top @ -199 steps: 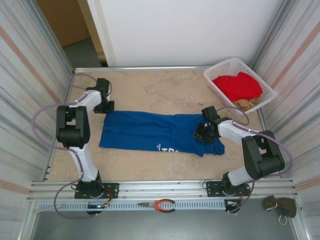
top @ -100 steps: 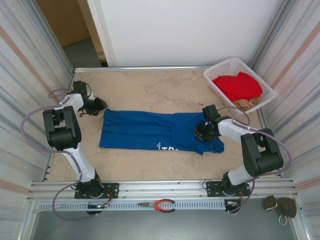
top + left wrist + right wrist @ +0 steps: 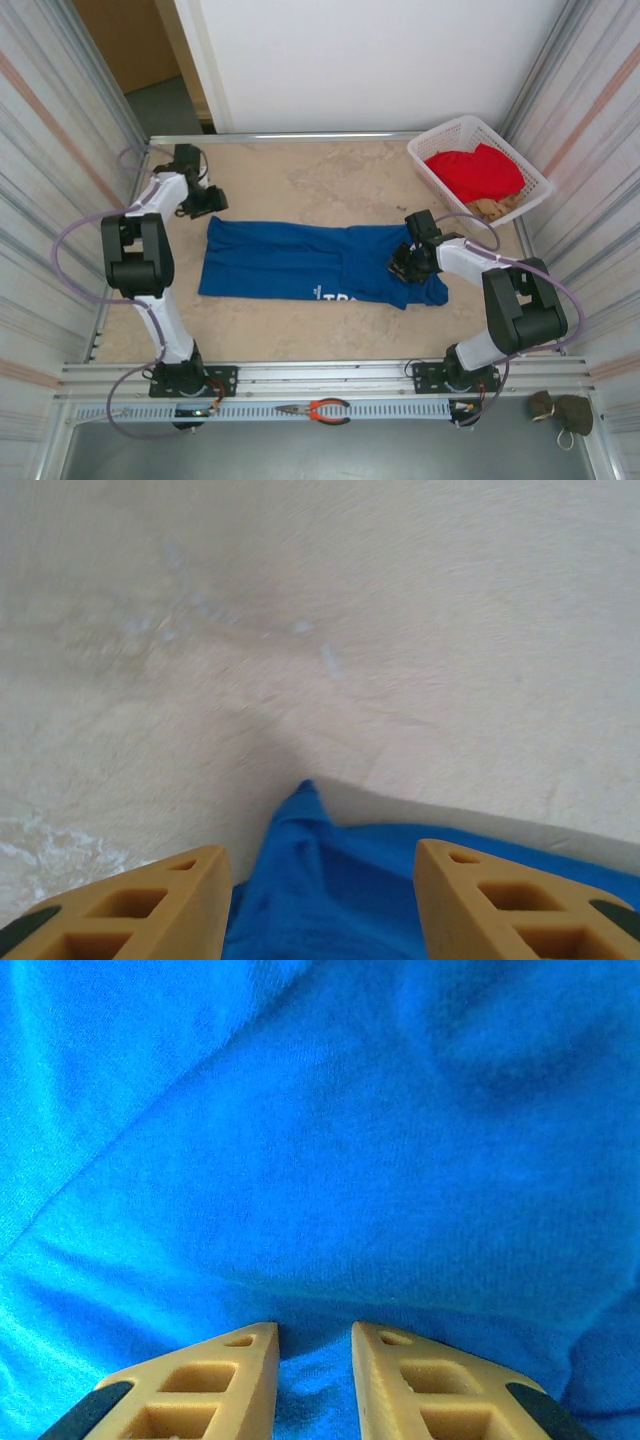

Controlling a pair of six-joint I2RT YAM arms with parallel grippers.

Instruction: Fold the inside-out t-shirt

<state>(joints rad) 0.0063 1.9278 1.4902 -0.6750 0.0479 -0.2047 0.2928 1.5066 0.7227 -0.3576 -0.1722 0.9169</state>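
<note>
The inside-out t-shirt (image 3: pixel 290 260) lies on the table as a long royal-blue band, with white lettering (image 3: pixel 335 296) at its near edge. My left gripper (image 3: pixel 210 203) hovers at the shirt's far-left corner. In the left wrist view this gripper (image 3: pixel 320 862) stands open, the pointed blue corner (image 3: pixel 305 810) lying loose on the table between the fingers. My right gripper (image 3: pixel 403 265) rests on the shirt's right part. Seen from its wrist, the right gripper (image 3: pixel 315 1335) has its fingers close together with a small gap between them and the blue cloth (image 3: pixel 320 1140) lying beneath.
A white basket (image 3: pixel 417 152) at the far right holds a red garment (image 3: pixel 475 172) and a tan cloth (image 3: pixel 492 208). Striped curtains close in both sides. Red-handled pliers (image 3: pixel 318 409) lie on the front rail. Bare table lies beyond and in front of the shirt.
The left gripper has opened and let go of the shirt's corner, swinging left and then back toward the far side. The right gripper has stayed put on the cloth.
</note>
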